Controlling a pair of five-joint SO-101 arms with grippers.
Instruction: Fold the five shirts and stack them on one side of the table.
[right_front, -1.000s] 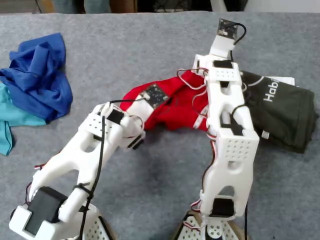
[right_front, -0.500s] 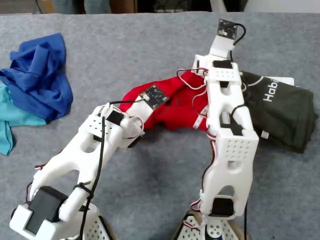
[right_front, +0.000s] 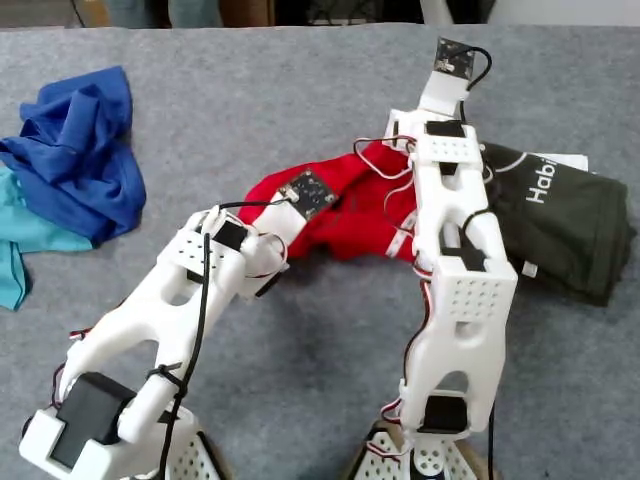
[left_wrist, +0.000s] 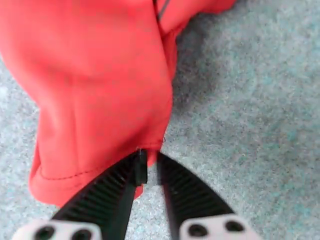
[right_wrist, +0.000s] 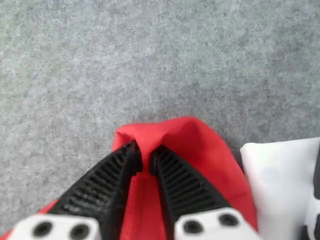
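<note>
Four shirts are what I can count on the grey table (right_front: 300, 80). A white edge (right_front: 568, 160) peeks out from under the dark one, and I cannot tell whether it is the fifth. The dark shirt (right_front: 570, 225) lies folded flat at the right side, which I take as the start of the stack. The blue shirt (right_front: 75, 160) is a crumpled heap at the far left, and the teal shirt (right_front: 20, 245) sits bunched under its near edge. So I judge one fold done, one in hand, and at least two not begun.

The red shirt (right_front: 345, 225) lies in the middle of the table, just beside the dark one, gathered into a rumpled band. Its long axis runs across the table, the left end nearer me and the right end tilted away.

My left gripper (left_wrist: 148, 170) is slightly open at the hem at the shirt's near left end. My right gripper (right_wrist: 145, 157) is clamped on a raised peak of red cloth at the far right end.
</note>
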